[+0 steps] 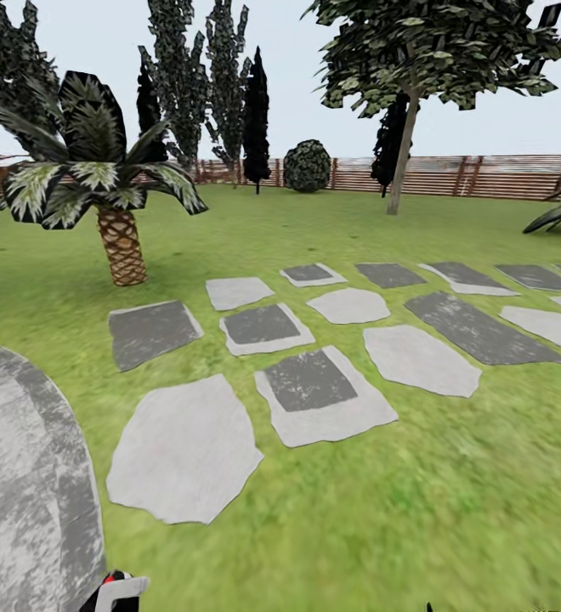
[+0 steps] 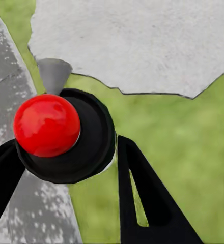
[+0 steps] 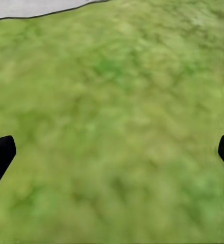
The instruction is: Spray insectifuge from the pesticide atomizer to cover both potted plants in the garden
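Underneath — garden (image 3: 117, 132) lawn, right pincer (image 3: 112, 152) splayed

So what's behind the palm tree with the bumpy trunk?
Behind the palm tree the lawn runs back to tall dark trees and a brown slatted fence. The palm's fronds cover part of the fence and the tree bases, so anything there is hidden.

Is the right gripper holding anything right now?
No: in the right wrist view the two fingertips sit far apart at the picture's edges, with bare grass between them.
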